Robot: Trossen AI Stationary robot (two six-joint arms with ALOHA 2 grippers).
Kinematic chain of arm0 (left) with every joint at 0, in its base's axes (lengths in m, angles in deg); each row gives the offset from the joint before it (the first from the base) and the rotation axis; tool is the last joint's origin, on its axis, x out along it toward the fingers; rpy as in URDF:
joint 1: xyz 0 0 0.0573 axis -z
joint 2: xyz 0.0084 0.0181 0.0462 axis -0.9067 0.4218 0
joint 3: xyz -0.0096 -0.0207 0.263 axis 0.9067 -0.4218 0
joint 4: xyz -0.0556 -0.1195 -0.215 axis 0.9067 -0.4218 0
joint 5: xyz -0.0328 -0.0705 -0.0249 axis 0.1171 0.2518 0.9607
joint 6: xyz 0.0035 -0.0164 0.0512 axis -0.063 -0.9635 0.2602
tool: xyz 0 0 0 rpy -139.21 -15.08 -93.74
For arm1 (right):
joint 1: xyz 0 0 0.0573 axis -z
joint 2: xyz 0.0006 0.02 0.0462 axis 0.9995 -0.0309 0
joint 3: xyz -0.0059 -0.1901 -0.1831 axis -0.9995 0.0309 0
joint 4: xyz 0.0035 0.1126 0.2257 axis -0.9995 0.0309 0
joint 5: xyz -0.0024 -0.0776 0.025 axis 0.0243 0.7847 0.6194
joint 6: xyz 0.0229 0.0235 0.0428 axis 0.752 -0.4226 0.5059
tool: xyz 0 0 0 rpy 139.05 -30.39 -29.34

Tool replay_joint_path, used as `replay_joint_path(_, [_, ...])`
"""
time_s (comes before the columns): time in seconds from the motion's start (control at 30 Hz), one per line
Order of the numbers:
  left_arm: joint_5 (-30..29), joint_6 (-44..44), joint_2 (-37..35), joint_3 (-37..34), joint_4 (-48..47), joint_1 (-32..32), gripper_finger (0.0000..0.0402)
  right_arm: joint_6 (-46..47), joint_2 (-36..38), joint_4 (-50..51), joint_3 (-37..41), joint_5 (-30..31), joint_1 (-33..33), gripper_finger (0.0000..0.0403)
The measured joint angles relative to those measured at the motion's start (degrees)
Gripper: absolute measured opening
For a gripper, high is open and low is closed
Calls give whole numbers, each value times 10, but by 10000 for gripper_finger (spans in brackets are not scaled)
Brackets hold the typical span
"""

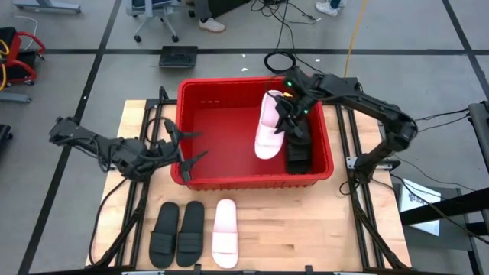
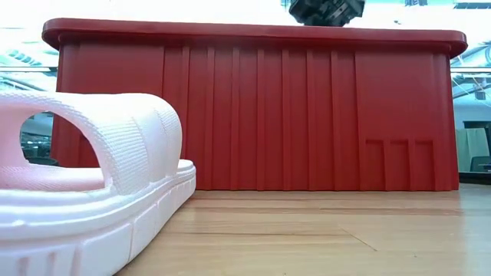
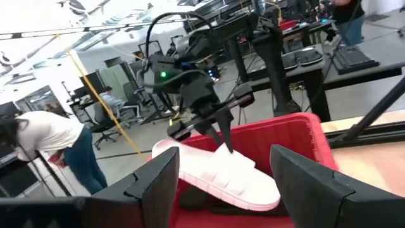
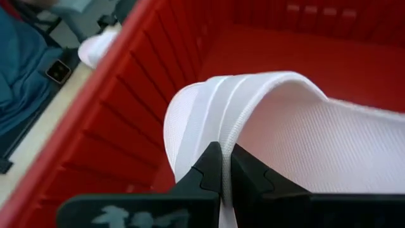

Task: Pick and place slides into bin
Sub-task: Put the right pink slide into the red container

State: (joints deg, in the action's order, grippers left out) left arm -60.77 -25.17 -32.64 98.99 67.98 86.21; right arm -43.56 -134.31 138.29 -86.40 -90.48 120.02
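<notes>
The surface is light wood planking. Around it lies grey floor crossed by dark seam lines. An office chair stands at 11 o'clock, a red-and-black cart at 9 to 10 o'clock. Black cables trail at 12 o'clock. Beyond, a person in a white top bends near desks under bright ceiling light.

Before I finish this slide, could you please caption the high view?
Right gripper lowers a pale pink slide into the red bin; left gripper waits open at its rim.
</notes>
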Motion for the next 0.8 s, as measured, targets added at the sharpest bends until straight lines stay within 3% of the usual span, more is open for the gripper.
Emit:
replay_joint_path(0.3, [48, -1, -3, 0, 3, -96, 253, -59, -83, 66, -72, -17, 33, 4])
replay_joint_path(0.53, [162, -26, -17, 0, 11, -194, 253, -95, -113, 100, -77, -17, 55, 4])
replay_joint_path(0.67, [223, -36, -18, 0, 18, -248, 253, -101, -122, 98, -77, -60, 65, 4])
replay_joint_path(0.8, [285, -44, -19, 0, 19, -296, 253, -106, -139, 99, -77, -64, 65, 4])
